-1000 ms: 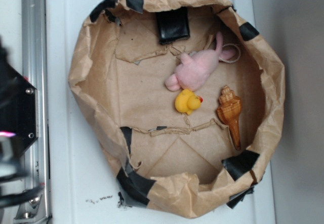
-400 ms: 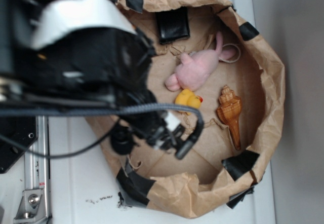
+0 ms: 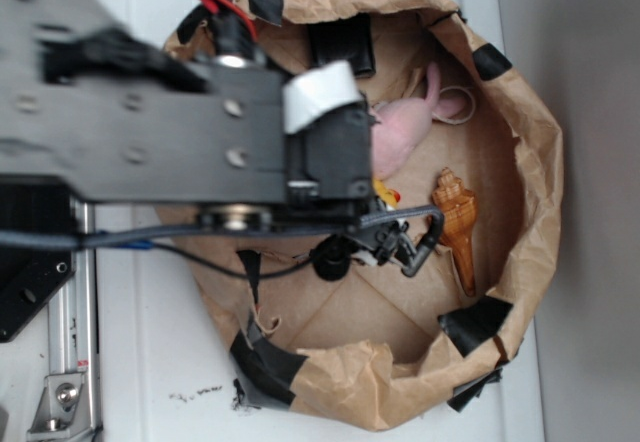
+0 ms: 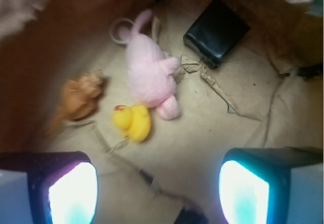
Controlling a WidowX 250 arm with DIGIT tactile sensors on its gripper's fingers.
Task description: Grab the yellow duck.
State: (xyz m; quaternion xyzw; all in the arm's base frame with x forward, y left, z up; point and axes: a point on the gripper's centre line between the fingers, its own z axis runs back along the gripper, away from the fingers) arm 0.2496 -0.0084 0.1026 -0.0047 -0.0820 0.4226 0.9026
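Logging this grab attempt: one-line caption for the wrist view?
Open gripper above paper-lined bin, yellow duck ahead beside pink plush bunny.

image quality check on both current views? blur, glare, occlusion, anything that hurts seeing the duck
Exterior: sharp on the paper bin, but the arm is close, soft, and hides nearly all of the yellow duck. Wrist: the duck is fully visible yet soft; the seashell is blurrier and in shadow at left; the pincer pads glow blown-out white with purple and cyan fringes.

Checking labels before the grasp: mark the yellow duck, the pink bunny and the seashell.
yellow duck (image 4: 133, 122): wrist view, on its body.
pink bunny (image 4: 148, 74): wrist view, on its torso.
seashell (image 3: 455, 214): exterior view, on its wide spiral end.
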